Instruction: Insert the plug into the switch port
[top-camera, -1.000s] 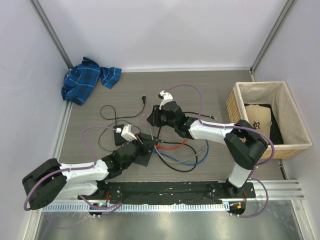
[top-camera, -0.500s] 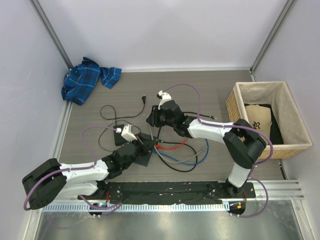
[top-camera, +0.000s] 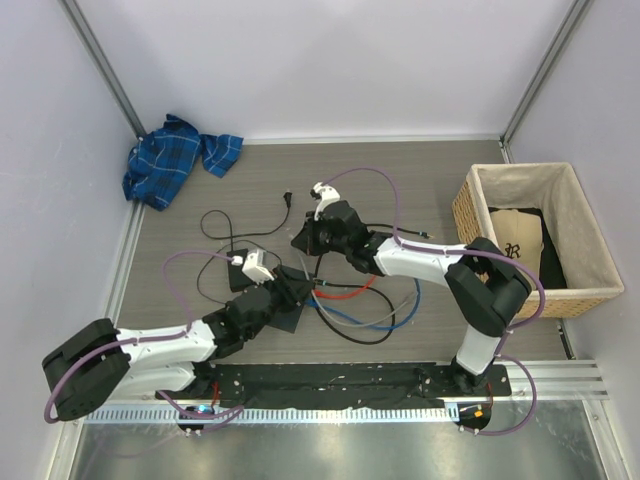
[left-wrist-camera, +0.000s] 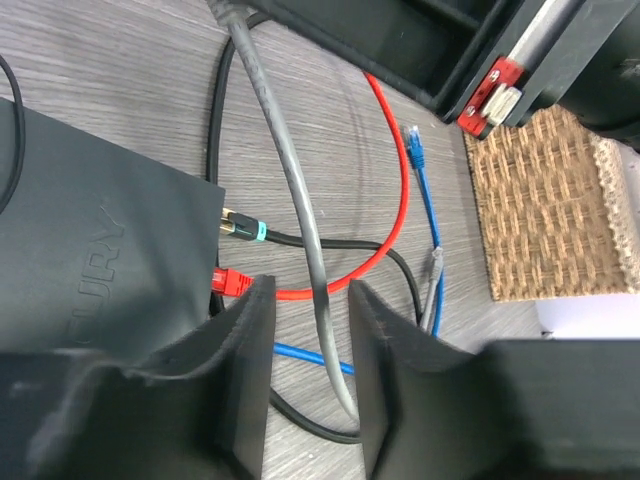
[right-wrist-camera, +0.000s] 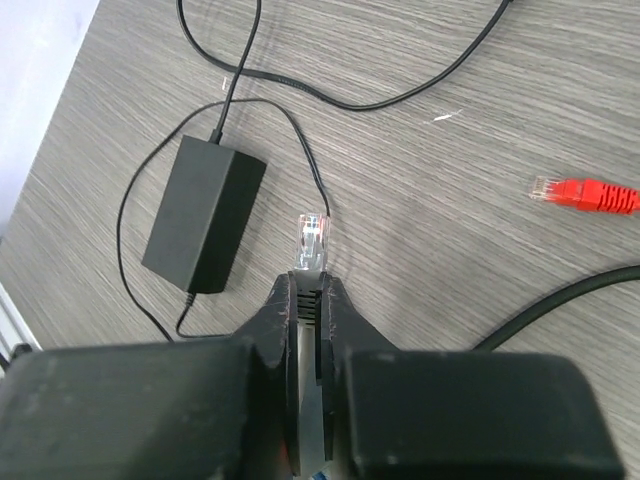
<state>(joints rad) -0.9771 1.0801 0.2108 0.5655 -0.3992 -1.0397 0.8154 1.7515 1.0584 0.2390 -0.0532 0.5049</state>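
Currently right claw (right-wrist-camera: 308, 292) pinches the clear plug (right-wrist-camera: 313, 240) near the adapter (right-wrist-camera: 205, 215). Spread left claw (left-wrist-camera: 308, 340) sits at the switch (left-wrist-camera: 100, 240) edge.

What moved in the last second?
The right gripper, shut on the clear plug, slid a little to the left, away from the basket. The left gripper, the switch, the cables and the blue cloth stayed put.
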